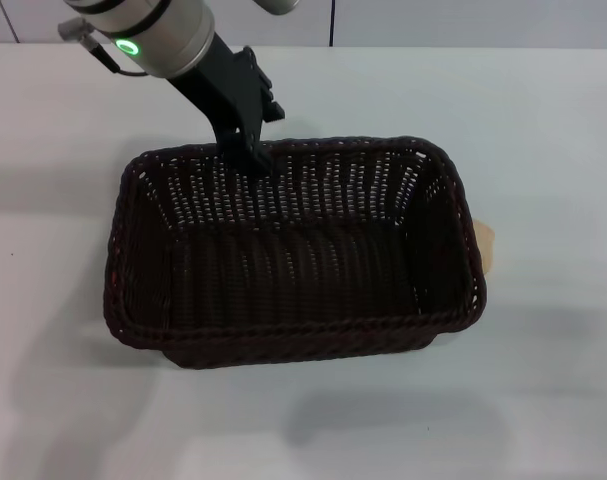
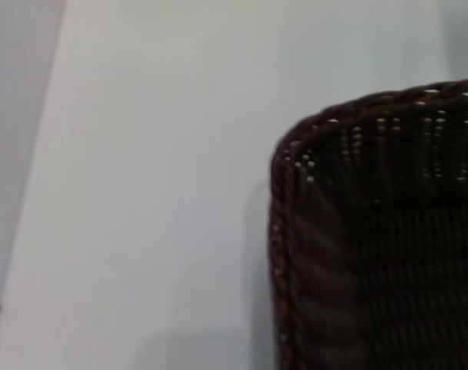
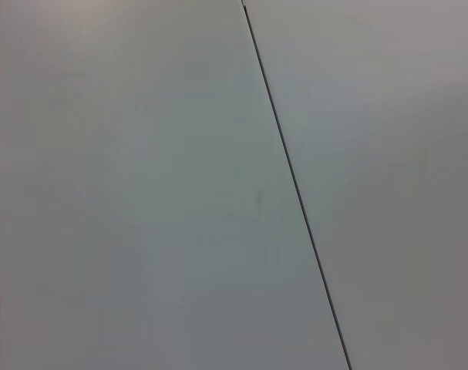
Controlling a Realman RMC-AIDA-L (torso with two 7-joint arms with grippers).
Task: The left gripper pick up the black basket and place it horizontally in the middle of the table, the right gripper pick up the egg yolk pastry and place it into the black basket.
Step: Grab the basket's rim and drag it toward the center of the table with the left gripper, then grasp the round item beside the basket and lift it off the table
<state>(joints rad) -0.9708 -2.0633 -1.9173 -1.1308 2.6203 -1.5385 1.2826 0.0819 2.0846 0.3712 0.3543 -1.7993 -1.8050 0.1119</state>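
White table [image 1: 543, 110] across whole head view, pale wall panels w/ thin dark seams behind far edge. Same white top in left wrist view [image 2: 141, 193]; right wrist view only pale panels w/ one slanted dark seam.

Black basket [image 1: 293, 255] biggest thing, near mid-table, slightly left of ctr. Long axis runs left-right across head view, open side up, near long rim looks a bit lower than far rim. One rounded corner w/ braided rim in left wrist view [image 2: 372, 231].

Left gripper [image 1: 251, 150] down from top left on silver-grey arm, green ring light glowing. Black fingers opening on basket's far long rim, left of rim's mid, so basket lies just below and toward robot from pincer, touching it.

Egg yolk pastry [image 1: 485, 248] smallest: pale tan sliver on table just outside basket's right short side, mostly hidden by rim; touching or not, can't tell.

Right gripper not seen in any view.
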